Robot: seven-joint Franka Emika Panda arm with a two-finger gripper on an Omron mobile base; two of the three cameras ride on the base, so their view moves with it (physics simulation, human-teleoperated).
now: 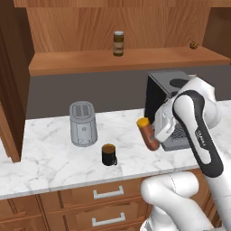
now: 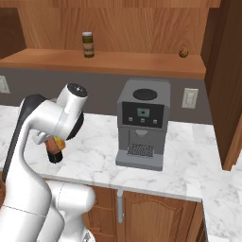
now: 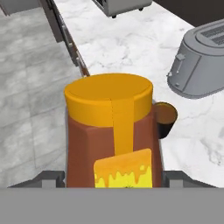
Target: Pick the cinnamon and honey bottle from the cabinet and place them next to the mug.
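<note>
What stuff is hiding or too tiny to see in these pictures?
- Gripper: hand view, only small bits of its fingertips show, on either side of the honey bottle.
- Mug: hand view, half behind the bottle.
- Small round thing on the cabinet shelf: too small to name.
- Cinnamon: label too small to read.

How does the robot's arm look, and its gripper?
The arm is glossy white with rounded links, dark grey to black bands at the joints, and small light lettering on one black band. The gripper has two small dark grey fingertips. No loose cables show.
</note>
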